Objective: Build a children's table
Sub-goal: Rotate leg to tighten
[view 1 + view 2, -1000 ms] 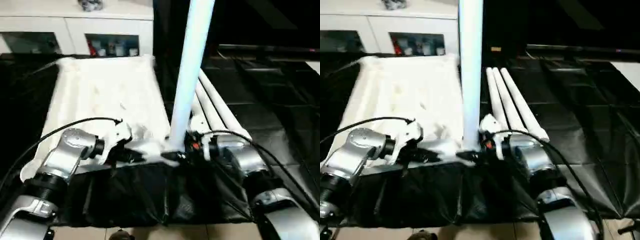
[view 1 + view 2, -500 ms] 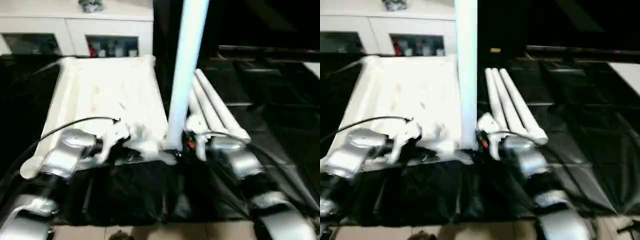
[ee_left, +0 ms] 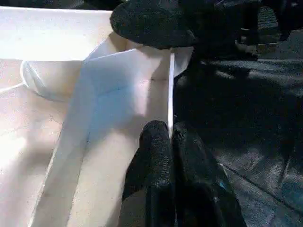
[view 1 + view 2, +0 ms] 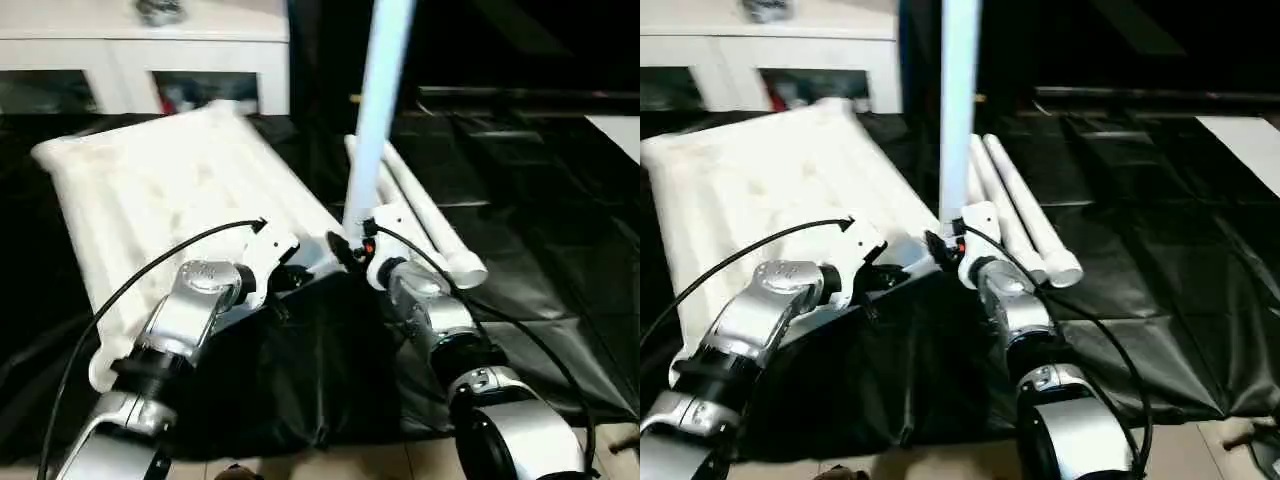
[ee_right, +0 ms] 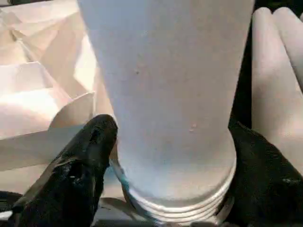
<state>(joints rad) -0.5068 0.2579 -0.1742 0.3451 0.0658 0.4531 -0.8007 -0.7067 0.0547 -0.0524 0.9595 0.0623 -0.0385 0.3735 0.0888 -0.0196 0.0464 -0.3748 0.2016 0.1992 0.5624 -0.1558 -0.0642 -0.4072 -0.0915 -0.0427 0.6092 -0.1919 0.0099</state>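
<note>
Your right gripper (image 5: 175, 156) grips the upright leg (image 4: 377, 120); your left gripper (image 3: 170, 142) pinches the tabletop's (image 4: 170, 190) thin rim.

Head stereo pair looks forward and down over both forearms, sharing the tabletop (image 4: 170, 190) and upright leg (image 4: 958, 110). Left wrist cam sits tight on the tabletop's edge; right wrist cam close on the leg's base.

right gripper (image 4: 352, 248): fingers are flanking the upright leg (image 4: 378, 110), which is blocking the way ahead | beside it: three loose legs (image 4: 425, 215) are lying close | left gripper (image 3: 170, 142): rim of the tabletop (image 4: 170, 195) is standing between its fingers | beyond the loose legs: black sheet (image 4: 540, 220) is lying bare
</note>
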